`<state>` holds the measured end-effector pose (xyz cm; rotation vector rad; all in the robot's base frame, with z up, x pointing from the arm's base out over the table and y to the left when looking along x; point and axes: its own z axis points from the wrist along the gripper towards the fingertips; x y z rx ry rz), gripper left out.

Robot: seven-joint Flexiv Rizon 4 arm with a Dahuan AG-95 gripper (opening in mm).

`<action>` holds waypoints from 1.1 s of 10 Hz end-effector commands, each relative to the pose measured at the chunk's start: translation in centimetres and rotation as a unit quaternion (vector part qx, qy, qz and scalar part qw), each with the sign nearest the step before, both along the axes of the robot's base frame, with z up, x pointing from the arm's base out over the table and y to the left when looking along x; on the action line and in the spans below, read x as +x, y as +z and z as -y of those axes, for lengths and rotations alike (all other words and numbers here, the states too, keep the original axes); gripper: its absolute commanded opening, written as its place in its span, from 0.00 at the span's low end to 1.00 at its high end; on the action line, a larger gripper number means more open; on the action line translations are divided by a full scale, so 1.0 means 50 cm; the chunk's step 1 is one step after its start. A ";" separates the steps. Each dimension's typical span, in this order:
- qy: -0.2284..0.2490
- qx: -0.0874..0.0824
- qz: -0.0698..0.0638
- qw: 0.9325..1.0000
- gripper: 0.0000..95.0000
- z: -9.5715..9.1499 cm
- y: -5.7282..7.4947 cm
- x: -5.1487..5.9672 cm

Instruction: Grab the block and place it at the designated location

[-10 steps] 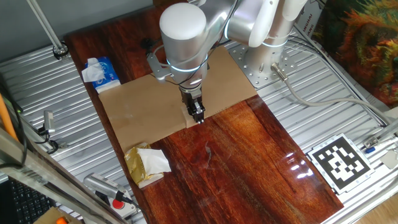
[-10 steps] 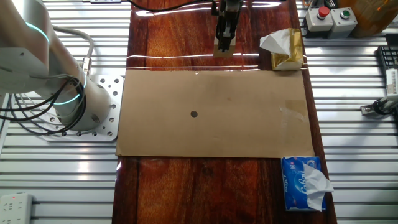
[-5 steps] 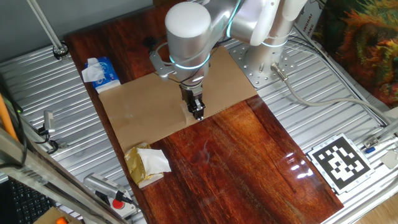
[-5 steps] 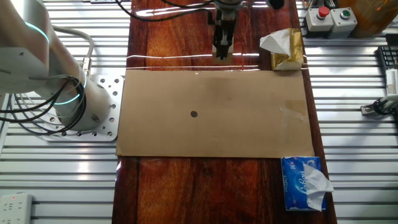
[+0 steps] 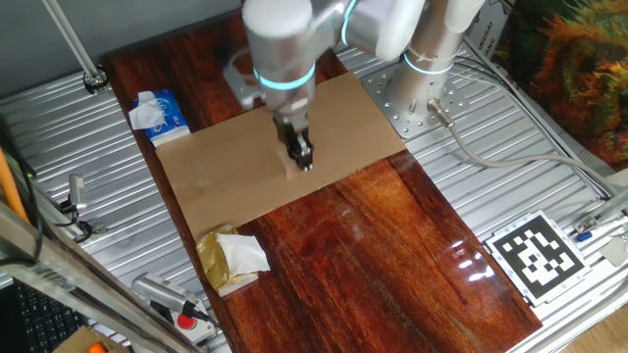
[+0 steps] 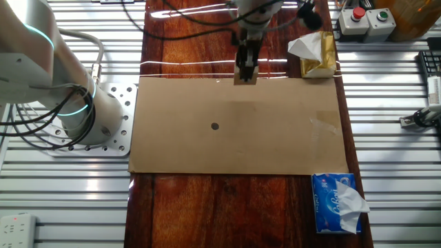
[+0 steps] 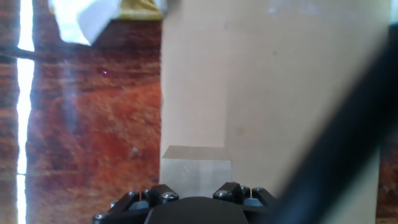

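My gripper (image 6: 245, 72) is shut on the block (image 6: 244, 78), a small pale tan cube, and holds it just over the cardboard's (image 6: 275, 138) edge nearest the wrapper. In one fixed view the gripper (image 5: 303, 160) hangs above the cardboard (image 5: 216, 176) near its border with the dark wood. The hand view shows the block (image 7: 196, 169) between the finger bases, with cardboard (image 7: 286, 87) beneath. The black dot (image 6: 215, 126) lies on the cardboard, apart from the gripper and toward the robot base. The arm hides the dot in one fixed view.
A crumpled gold-and-white wrapper (image 6: 313, 55) lies on the wood by the cardboard's corner and also shows in one fixed view (image 5: 231, 257). A blue-and-white tissue pack (image 6: 336, 201) sits at the other corner of the same short end. A black-and-white tag (image 5: 535, 253) lies on the metal table.
The gripper has moved with the block from over the dark wood onto the edge of the cardboard, toward the dot. It has stayed shut.
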<state>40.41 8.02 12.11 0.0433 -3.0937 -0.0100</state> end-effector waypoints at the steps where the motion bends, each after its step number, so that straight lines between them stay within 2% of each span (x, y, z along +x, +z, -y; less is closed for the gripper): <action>1: 0.008 0.004 0.000 1.000 0.20 0.035 -0.012 -0.003; 3: 0.018 0.003 0.001 1.000 0.20 0.072 -0.007 -0.010; 4: 0.018 0.009 0.001 1.000 0.20 0.090 -0.003 -0.014; 6: 0.021 0.011 0.001 1.000 0.20 0.114 -0.002 -0.019; 11: 0.025 0.011 0.002 1.000 0.20 0.126 -0.012 -0.018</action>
